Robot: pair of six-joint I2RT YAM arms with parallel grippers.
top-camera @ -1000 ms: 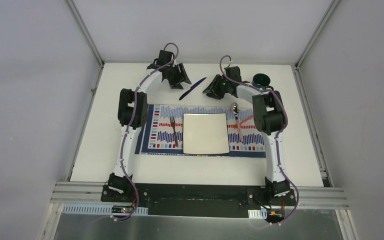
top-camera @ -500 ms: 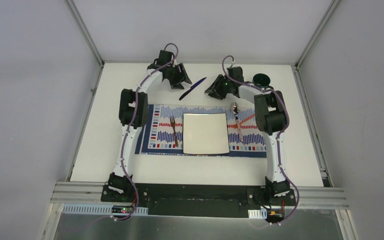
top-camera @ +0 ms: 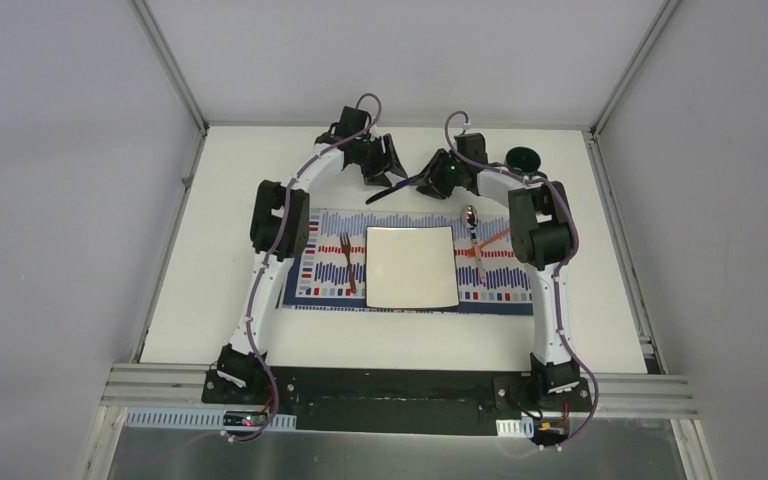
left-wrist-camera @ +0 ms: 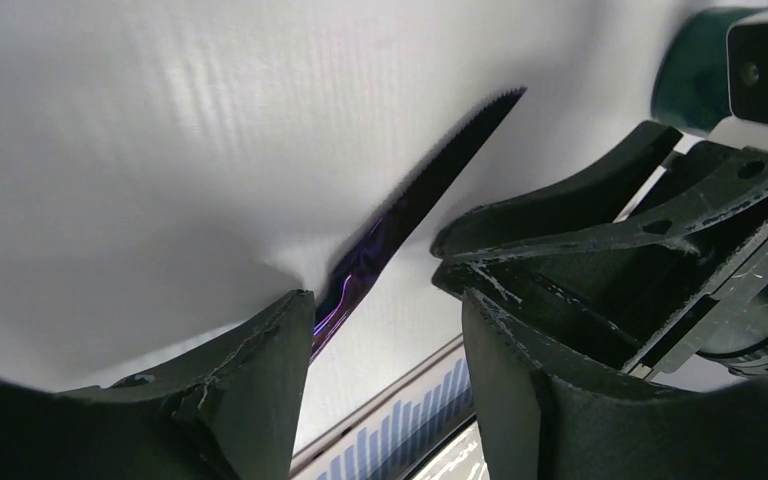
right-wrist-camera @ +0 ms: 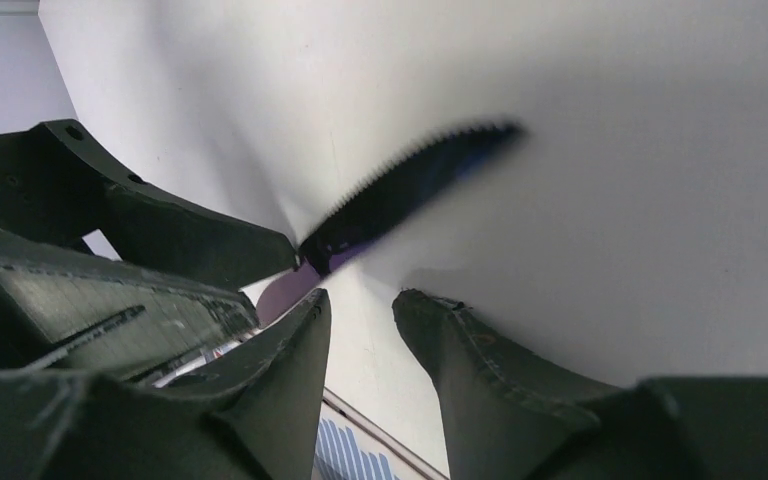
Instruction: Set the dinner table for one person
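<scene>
I see the left gripper (left-wrist-camera: 382, 300) over the far middle of the dinner table (top-camera: 220, 290), jaws spread, the dark knife's (left-wrist-camera: 430, 170) handle end just beside one fingertip, unpinched. The right gripper (right-wrist-camera: 360, 295) faces it, jaws spread, the knife just beyond its tips.

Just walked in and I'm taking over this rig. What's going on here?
Both arms meet at a dark serrated knife on the white tabletop, beyond the striped placemat. The left claw and right claw flank it, open; neither grips it. A metal fork, square white plate and metal spoon already lie on the placemat.
</scene>
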